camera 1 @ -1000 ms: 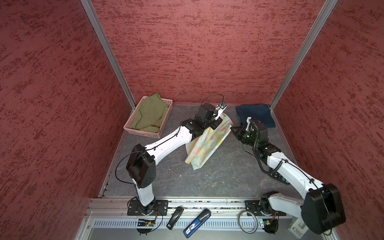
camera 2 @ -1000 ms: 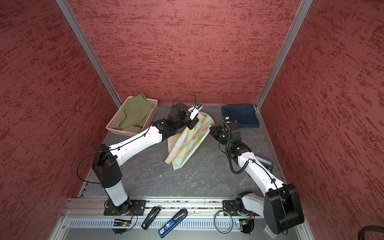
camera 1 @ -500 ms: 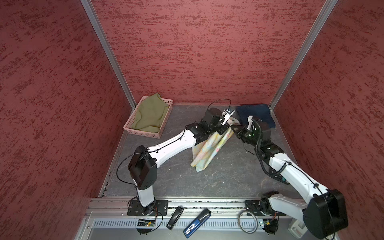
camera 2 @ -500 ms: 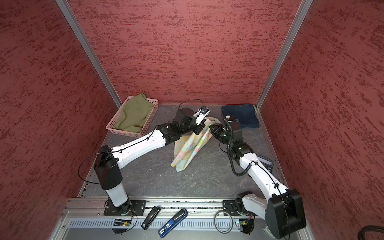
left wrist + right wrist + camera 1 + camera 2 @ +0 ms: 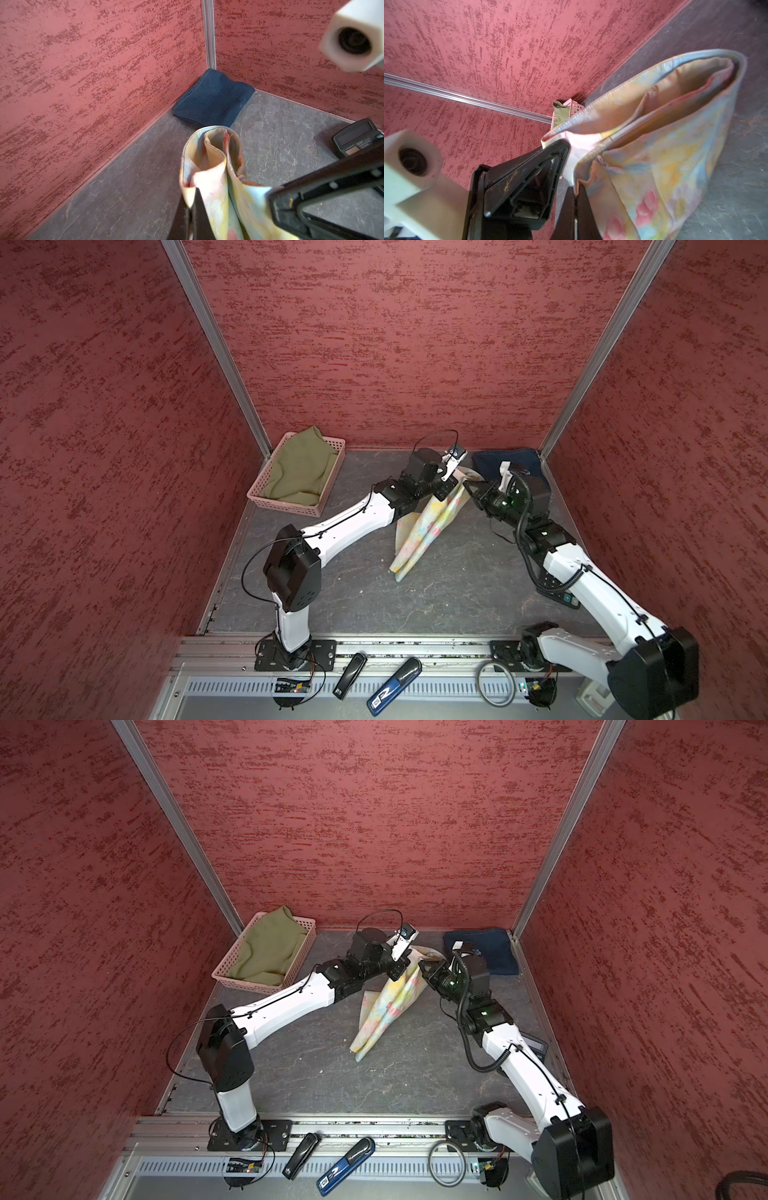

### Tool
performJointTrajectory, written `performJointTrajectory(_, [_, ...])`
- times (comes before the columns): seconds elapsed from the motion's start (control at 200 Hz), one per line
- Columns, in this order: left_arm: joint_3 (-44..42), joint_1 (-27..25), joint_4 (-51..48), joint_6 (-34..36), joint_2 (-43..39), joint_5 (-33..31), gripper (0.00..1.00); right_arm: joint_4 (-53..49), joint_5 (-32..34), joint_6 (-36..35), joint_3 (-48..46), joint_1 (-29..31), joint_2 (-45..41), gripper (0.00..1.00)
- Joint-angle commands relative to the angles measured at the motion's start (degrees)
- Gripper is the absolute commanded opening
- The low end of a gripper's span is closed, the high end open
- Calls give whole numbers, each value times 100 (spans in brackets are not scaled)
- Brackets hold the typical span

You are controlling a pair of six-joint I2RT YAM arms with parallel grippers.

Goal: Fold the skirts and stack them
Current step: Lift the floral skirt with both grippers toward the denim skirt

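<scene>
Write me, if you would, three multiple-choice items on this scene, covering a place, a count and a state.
1. Where is the olive green skirt? A) in the pink basket B) in the far right corner C) at the near edge
2. How many skirts are visible? A) two B) three C) four
3. How is the pastel floral skirt? A) spread flat B) held up by the left pincer and right pincer C) folded in the basket
Answers: 1 A, olive cloth fills the basket; 2 B, olive, pastel and the dark denim skirt; 3 B, both wrist views show shut jaws pinching its edge.
</scene>
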Motion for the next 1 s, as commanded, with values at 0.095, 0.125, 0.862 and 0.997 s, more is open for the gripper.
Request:
performJointTrajectory(0.095, [-46,-106,51,-5,-250,268,0,85,-49,42,234,77,-26,0])
performJointTrajectory(0.125, [-76,-112,51,-42,-279,268,0,97,-45,58,240,84,-22,0])
performJointTrajectory(0.862, [-510,381,72,-690,-1244,916,0,569,299,94,1480,571,1048,0])
performJointTrajectory(0.997, [-564,644,7,-682,-1461,997,0,526,442,14,2142,832,1507,0])
